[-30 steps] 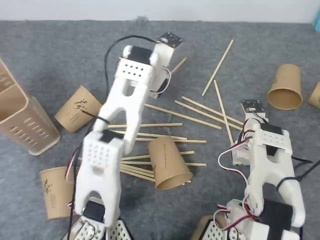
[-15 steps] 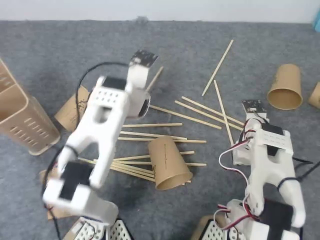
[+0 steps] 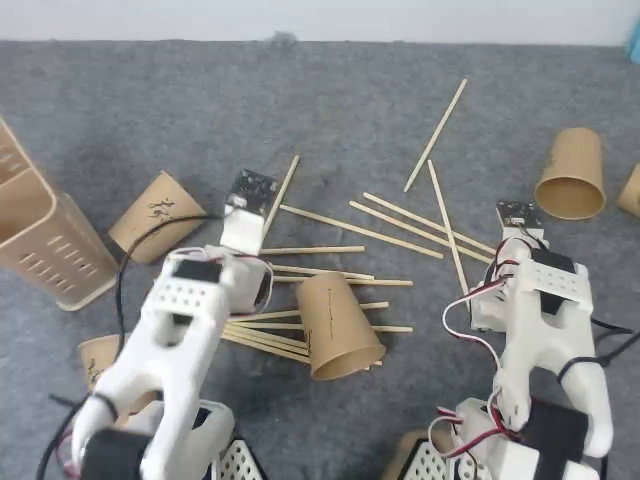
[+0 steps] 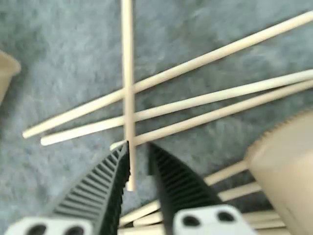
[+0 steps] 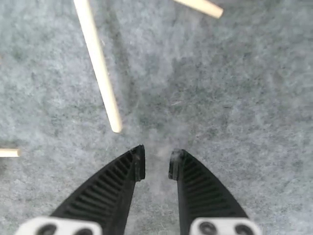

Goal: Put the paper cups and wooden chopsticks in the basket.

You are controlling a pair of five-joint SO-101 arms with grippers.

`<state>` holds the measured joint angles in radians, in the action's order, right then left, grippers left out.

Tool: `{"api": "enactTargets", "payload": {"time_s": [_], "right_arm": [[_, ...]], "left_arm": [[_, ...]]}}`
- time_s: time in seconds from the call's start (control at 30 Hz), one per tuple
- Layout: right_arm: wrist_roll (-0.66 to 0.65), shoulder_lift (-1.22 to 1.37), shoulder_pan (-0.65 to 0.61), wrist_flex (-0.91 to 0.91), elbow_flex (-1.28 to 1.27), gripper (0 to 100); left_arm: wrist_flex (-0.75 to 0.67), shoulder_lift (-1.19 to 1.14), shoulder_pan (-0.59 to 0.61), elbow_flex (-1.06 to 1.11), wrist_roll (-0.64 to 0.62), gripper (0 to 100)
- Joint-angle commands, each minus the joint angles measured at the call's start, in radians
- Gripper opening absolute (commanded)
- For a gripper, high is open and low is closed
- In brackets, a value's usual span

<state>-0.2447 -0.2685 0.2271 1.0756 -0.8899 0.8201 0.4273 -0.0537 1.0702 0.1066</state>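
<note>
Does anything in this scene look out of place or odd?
A paper cup lies on its side on top of several wooden chopsticks, near the middle of the grey mat. The chopsticks are scattered and crossing, not bundled.

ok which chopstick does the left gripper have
The wooden chopstick whose end sits in the left gripper. It alone crosses over the three other chopsticks, which lie side by side on the grey carpet.
</note>
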Motion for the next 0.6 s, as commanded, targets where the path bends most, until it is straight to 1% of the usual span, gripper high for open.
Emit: {"api": "enactTargets", "payload": {"time_s": [0.0, 0.07, 0.13, 0.2, 0.37, 0.43, 0.47, 0.57], "right_arm": [[0.043, -0.062, 0.013, 0.013, 0.012, 9.1], [0.044, -0.062, 0.013, 0.013, 0.023, 9.1], [0.046, -0.062, 0.013, 0.036, 0.066, 9.1], [0.046, -0.054, 0.013, 0.099, 0.143, 9.5], [0.055, -0.051, 0.010, 0.266, 0.362, 17.7], [0.066, -0.050, 0.007, 0.302, 0.440, 17.7], [0.087, -0.050, 0.005, 0.309, 0.476, 17.6], [0.147, -0.045, 0.004, 0.308, 0.568, 17.7]], "left_arm": [[-0.037, 0.195, -0.032, 0.091, 0.023, 18], [-0.063, 0.270, -0.032, 0.140, 0.023, 21], [-0.074, 0.348, -0.034, 0.179, 0.023, 21], [-0.060, 0.437, -0.034, 0.206, 0.023, 21], [-0.052, 0.718, -0.018, 0.302, 0.021, 21], [-0.032, 0.836, 0.017, 0.335, 0.020, 21], [-0.017, 0.893, 0.038, 0.346, 0.008, 21], [0.018, 1.033, 0.094, 0.375, -0.086, 21]]}}
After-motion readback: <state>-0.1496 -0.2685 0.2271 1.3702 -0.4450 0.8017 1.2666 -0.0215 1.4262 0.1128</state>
